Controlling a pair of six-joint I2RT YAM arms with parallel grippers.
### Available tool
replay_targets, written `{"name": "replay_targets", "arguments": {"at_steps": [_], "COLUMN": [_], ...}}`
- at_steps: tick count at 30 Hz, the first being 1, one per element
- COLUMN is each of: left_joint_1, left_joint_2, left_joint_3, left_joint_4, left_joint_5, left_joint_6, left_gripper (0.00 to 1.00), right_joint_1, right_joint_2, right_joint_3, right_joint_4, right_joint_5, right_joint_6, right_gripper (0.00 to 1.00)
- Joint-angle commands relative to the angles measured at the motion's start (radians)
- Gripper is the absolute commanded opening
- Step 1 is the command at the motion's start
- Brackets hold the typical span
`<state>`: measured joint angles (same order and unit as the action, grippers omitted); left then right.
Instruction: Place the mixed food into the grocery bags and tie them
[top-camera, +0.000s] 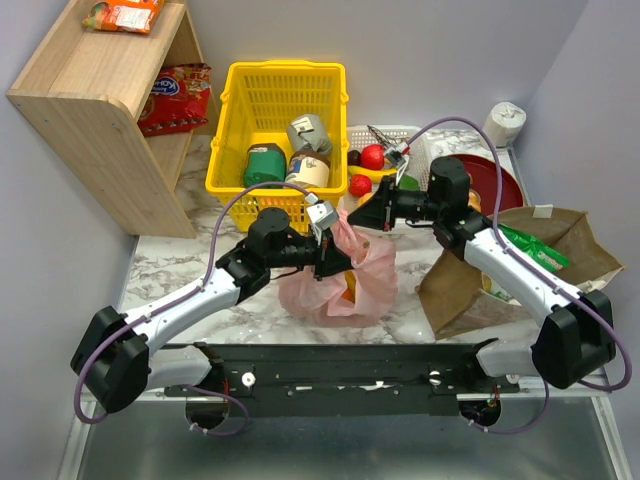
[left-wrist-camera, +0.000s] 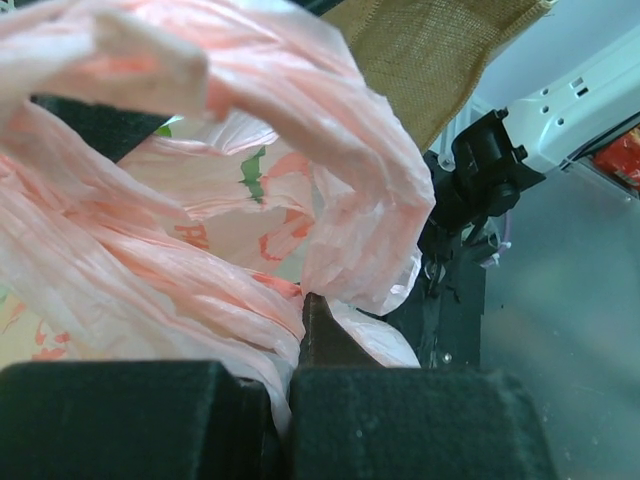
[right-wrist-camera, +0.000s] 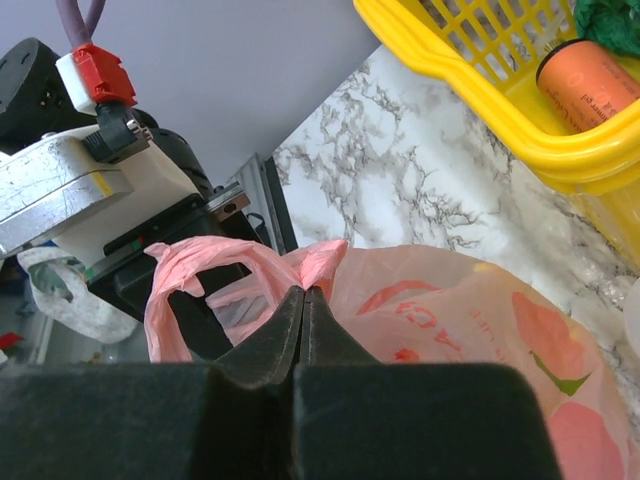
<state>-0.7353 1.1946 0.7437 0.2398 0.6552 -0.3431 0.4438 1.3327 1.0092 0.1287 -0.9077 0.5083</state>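
The pink plastic grocery bag (top-camera: 340, 285) sits on the marble table between both arms, with something orange showing through its side. My left gripper (top-camera: 328, 255) is shut on one bunched loop handle (left-wrist-camera: 200, 290), plastic pressed against its fingertip (left-wrist-camera: 312, 305). From the right, my right gripper (top-camera: 352, 220) has its jaws closed tip to tip (right-wrist-camera: 303, 292), pinching the other pink handle (right-wrist-camera: 325, 258) above the bag's printed body (right-wrist-camera: 480, 330). The brown paper grocery bag (top-camera: 560, 235) lies at the right with a green crisp packet (top-camera: 535, 250) in its mouth.
A yellow basket (top-camera: 240, 150) with tins and jars stands just behind the pink bag. A wooden shelf (top-camera: 90, 110) with snack packets is at the back left. A white tray (top-camera: 395, 135) with red fruit, a dark red plate (top-camera: 505, 185) and a paper roll (top-camera: 505, 122) lie at the back right.
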Motion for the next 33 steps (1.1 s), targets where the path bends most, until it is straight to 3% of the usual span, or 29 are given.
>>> {"name": "replay_targets", "arguments": {"at_steps": [1,2,5,8,9,14,20,33], "left_joint_1": [-0.009,-0.009,-0.007,-0.009,-0.009,-0.009,-0.007,-0.009], "left_joint_2": [-0.033,-0.038,-0.069,-0.115,-0.130,-0.142,-0.090,-0.038], "left_joint_3": [0.031,0.037,0.066,0.106,0.132,0.204,0.200,0.195], "left_joint_4": [-0.049,-0.080,-0.158,-0.238,-0.273,-0.358,-0.213,-0.048], "left_joint_5": [-0.045,-0.055,-0.109,-0.181,-0.199,-0.237,-0.157,-0.111], "left_joint_6": [0.033,0.042,0.078,0.113,0.136,0.124,-0.059,-0.209], "left_gripper": [0.00,0.09,0.59,0.91,0.95,0.99,0.99,0.99], "right_joint_1": [-0.002,-0.004,-0.002,-0.002,-0.004,-0.002,-0.001,0.016], "right_joint_2": [-0.033,-0.038,-0.055,-0.066,-0.069,-0.096,-0.113,-0.141], "right_joint_3": [-0.023,-0.026,-0.037,-0.043,-0.043,-0.046,-0.046,-0.063], "right_joint_4": [0.043,0.043,0.043,0.032,0.028,0.000,-0.029,-0.110], "right_joint_5": [0.003,0.009,0.021,0.030,0.036,0.078,0.119,0.231], "right_joint_6": [-0.001,-0.005,-0.011,-0.019,-0.022,-0.050,-0.082,-0.177], "right_gripper": [0.01,0.01,0.01,0.01,0.01,0.01,0.01,0.01]}}
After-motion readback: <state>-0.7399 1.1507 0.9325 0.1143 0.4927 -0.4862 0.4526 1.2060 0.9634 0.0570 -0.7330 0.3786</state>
